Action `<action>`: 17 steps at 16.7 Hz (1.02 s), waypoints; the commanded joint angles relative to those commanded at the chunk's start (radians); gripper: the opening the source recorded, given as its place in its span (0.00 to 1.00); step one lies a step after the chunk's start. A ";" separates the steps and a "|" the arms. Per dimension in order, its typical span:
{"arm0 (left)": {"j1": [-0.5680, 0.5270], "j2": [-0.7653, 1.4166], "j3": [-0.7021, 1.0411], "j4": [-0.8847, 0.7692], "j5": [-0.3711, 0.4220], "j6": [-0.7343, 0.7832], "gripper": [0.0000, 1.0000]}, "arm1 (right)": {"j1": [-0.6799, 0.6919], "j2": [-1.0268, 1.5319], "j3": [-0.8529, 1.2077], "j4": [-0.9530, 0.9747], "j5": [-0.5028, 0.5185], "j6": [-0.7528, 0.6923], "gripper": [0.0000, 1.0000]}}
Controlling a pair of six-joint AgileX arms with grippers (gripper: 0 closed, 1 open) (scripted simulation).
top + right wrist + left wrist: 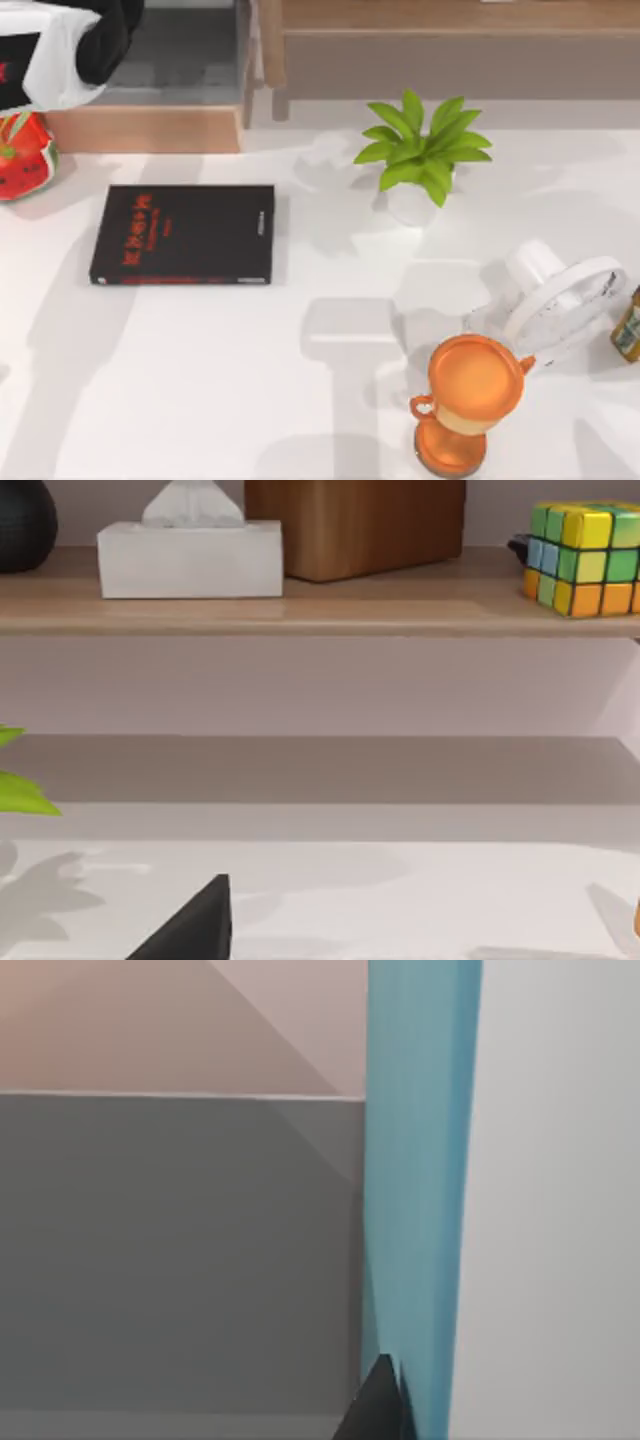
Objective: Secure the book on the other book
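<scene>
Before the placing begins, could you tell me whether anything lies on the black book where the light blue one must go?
Nothing visible does: the black book has a bare cover, while the light blue book appears in the left wrist view.

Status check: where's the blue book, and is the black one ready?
Left gripper up, holding light blue book on edge. Black book flat on table, top bare. Right arm idle.

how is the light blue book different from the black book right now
The light blue book has a plain cover; the black book carries red lettering. The black book lies flat on the white table; the blue one shows on edge in the left wrist view.
</scene>
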 joint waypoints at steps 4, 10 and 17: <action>0.003 0.001 0.001 0.001 -0.001 0.002 0.00 | 0.000 0.000 0.000 0.000 0.000 0.000 1.00; -0.027 -0.172 -0.116 0.013 -0.054 0.188 0.00 | 0.000 0.000 0.000 0.000 0.000 0.000 1.00; -0.102 -0.481 -0.423 0.022 -0.164 0.631 0.00 | 0.000 0.000 0.000 0.000 0.000 0.000 1.00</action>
